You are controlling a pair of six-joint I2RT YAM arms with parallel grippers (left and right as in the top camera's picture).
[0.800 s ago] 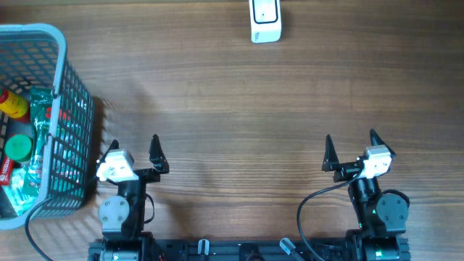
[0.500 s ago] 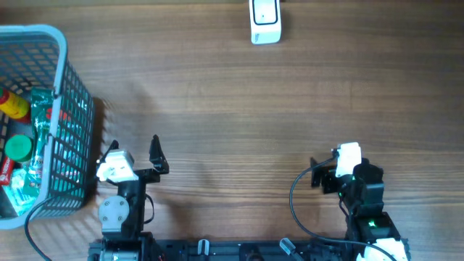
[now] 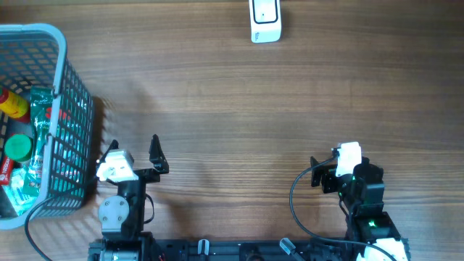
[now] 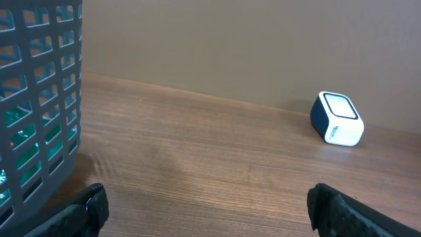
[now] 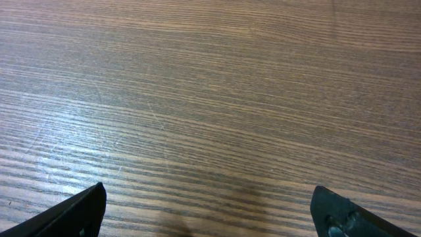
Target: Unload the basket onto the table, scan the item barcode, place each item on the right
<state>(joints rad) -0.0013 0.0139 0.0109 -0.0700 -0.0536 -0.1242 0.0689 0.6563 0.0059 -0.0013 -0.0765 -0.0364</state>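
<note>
The white barcode scanner [image 3: 264, 22] stands at the table's far edge, and in the left wrist view the scanner [image 4: 339, 118] shows a dark blue side. Possible items lie in the blue-grey basket [image 3: 69, 80] at the left: a green packet [image 3: 42, 119], a red and yellow bottle [image 3: 13, 105] and a green-capped thing [image 3: 18, 147]. My left gripper [image 3: 134, 141] stands open and empty beside the basket, facing the far edge. My right gripper [image 3: 326, 172] is tipped down over bare wood at the near right; in its wrist view the gripper [image 5: 207, 204] is open and holds nothing.
The basket wall [image 4: 39, 99] fills the left of the left wrist view, close to the left finger. Bare wooden table [image 3: 239, 109] lies between both arms and the scanner. A black cable [image 3: 299, 210] loops beside the right arm's base.
The right arm has turned left and tipped its gripper down toward the table, then held still. The left arm, basket and scanner have not moved.
</note>
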